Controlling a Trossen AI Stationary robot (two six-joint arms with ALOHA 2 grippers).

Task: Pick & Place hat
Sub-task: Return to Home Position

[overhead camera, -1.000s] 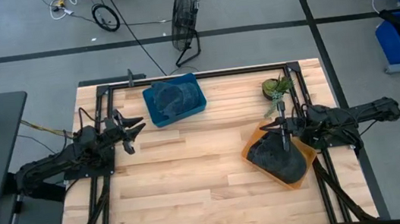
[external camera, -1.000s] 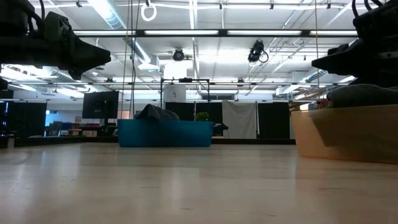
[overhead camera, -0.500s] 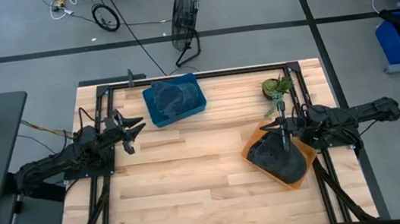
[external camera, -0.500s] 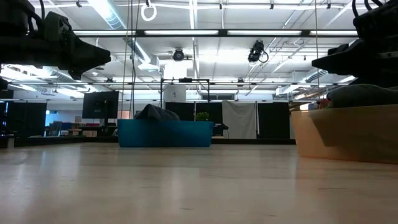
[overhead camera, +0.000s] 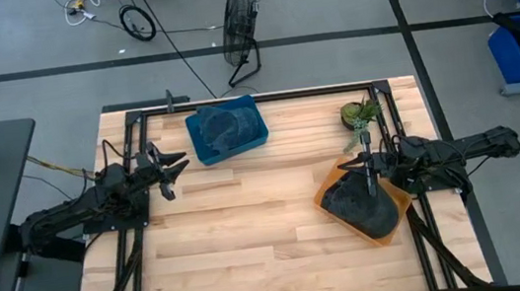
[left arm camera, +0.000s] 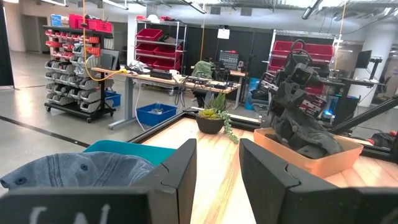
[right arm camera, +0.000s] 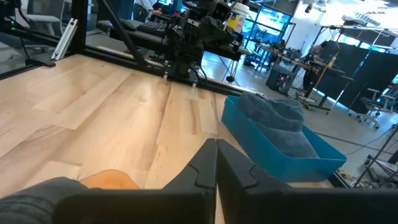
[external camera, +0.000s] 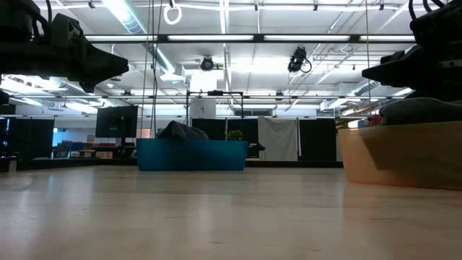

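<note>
A grey-blue hat (overhead camera: pixel 223 125) lies in a blue bin (overhead camera: pixel 257 134) near the table's far edge; it also shows in the left wrist view (left arm camera: pixel 74 169) and the right wrist view (right arm camera: pixel 273 115). A dark grey hat (overhead camera: pixel 362 203) fills an orange bin (overhead camera: pixel 326 200) on the table's right side. My left gripper (overhead camera: pixel 176 172) hangs open above the table, left of the blue bin (left arm camera: pixel 118 149). My right gripper (overhead camera: pixel 372 179) is shut and hovers over the far part of the dark hat (right arm camera: pixel 37 190). In the low view, the dark hat (external camera: pixel 422 110) bulges above the orange bin's rim (external camera: pixel 404 133).
A small potted plant (overhead camera: pixel 359 113) stands on the table just beyond the orange bin, close to the right arm. Bare wooden tabletop (overhead camera: pixel 259 215) stretches between the two bins and toward the near edge. Black frame rails (overhead camera: pixel 134 250) run along both table sides.
</note>
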